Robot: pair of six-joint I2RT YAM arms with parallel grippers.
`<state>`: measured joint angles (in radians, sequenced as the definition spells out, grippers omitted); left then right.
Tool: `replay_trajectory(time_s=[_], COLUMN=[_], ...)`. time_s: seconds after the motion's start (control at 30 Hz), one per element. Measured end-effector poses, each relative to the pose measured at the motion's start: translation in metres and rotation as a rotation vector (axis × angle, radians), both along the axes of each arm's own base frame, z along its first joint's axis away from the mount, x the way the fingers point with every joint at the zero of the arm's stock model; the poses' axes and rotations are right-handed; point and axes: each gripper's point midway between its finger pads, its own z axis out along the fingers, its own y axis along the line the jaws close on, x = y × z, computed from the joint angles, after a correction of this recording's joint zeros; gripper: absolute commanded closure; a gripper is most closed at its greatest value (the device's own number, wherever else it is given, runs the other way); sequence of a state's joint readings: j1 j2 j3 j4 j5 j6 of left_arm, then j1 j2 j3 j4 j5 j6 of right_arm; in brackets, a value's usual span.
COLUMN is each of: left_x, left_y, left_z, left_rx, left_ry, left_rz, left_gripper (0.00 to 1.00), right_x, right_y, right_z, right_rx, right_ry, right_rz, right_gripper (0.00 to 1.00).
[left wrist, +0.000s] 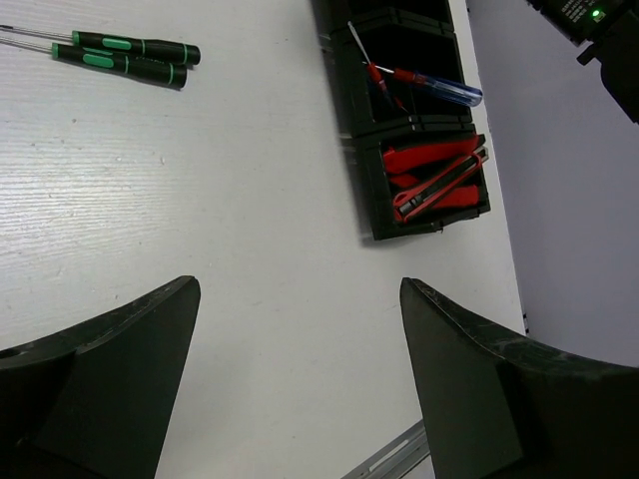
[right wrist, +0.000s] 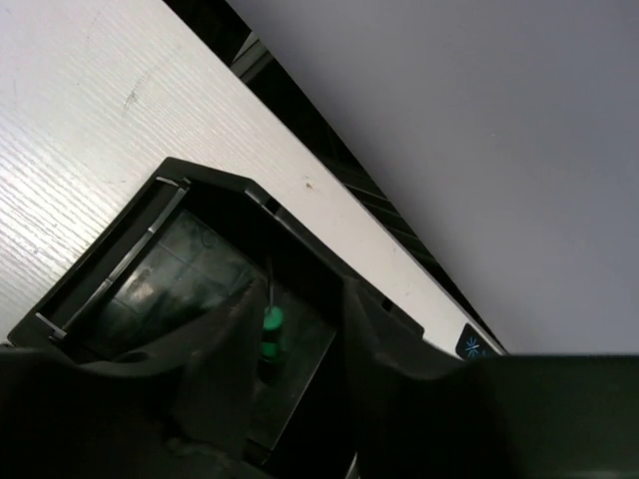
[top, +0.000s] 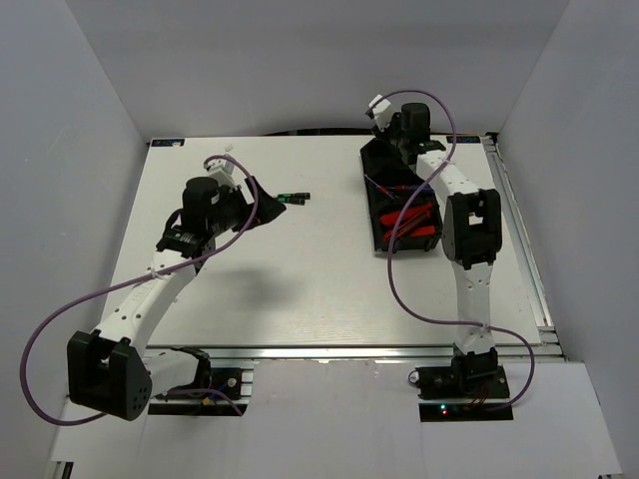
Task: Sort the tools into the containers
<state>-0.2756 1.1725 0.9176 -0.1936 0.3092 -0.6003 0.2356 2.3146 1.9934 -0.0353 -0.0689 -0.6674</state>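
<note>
Two robot arms work at sorting tools on a white table [left wrist: 200,200]: the left end effector [left wrist: 298,289] hangs with its jaws spread wide and nothing in them, while the right end effector [right wrist: 295,299] hovers over the end compartment of the black tray [left wrist: 367,200], its jaws partly apart around a green-banded screwdriver [right wrist: 272,324]. That gap looks wider than the slim tool, so it appears unclamped, though whether it rests on the compartment floor cannot be told. Ahead of the left end effector and off to one side, a pair of precision screwdrivers [left wrist: 130,55] lies side by side on the table, touching or nearly so, well apart from the tray. Farther ahead on its other side, the tray's middle compartment holds a blue-handled screwdriver [left wrist: 449,92] and a red-handled screwdriver [left wrist: 377,78], and the compartment nearest it holds the red-and-black knives [left wrist: 434,180]. The pair on the table looks to be what is not yet sorted. These are likely light, stiff and thin, with smooth round handles apt to roll or slip; the sounder hold is probably across the black-and-green handle near its middle, jaws square to its length, taking one without dragging its neighbour.
</note>
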Motion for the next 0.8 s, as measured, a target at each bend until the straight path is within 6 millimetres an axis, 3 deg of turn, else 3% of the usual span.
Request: replay_trajectory(time_s=[0.17, 0.23, 0.3, 0.47, 0.57, 0.6, 0.7, 0.8], left_x=[-0.001, -0.002, -0.002, -0.004, -0.003, -0.002, 0.0, 0.002], left_y=[0.002, 0.002, 0.002, 0.002, 0.002, 0.002, 0.002, 0.003], left_z=[-0.004, -0.006, -0.008, -0.013, -0.014, -0.015, -0.021, -0.027], left_rx=[0.006, 0.004, 0.0, -0.013, -0.028, -0.036, -0.049, -0.056], left_ry=[0.013, 0.02, 0.027, 0.051, 0.065, 0.073, 0.109, 0.138], left_rz=[0.011, 0.015, 0.018, 0.027, 0.039, 0.045, 0.064, 0.081], left_gripper=[0.07, 0.07, 0.07, 0.09, 0.15, 0.17, 0.24, 0.24], right_x=[0.001, -0.003, -0.014, -0.069, -0.108, -0.119, -0.152, -0.17], right_y=[0.002, 0.008, 0.019, 0.067, 0.103, 0.116, 0.157, 0.193], right_z=[0.002, 0.0, -0.003, 0.006, 0.015, 0.015, 0.006, -0.009], right_rx=[-0.001, 0.022, 0.048, 0.14, 0.178, 0.183, 0.183, 0.169], right_ry=[-0.01, 0.013, 0.057, 0.201, 0.26, 0.277, 0.338, 0.387], right_rz=[0.015, 0.04, 0.106, 0.439, 0.602, 0.646, 0.738, 0.768], right_gripper=[0.34, 0.18, 0.11, 0.14, 0.23, 0.31, 0.41, 0.37])
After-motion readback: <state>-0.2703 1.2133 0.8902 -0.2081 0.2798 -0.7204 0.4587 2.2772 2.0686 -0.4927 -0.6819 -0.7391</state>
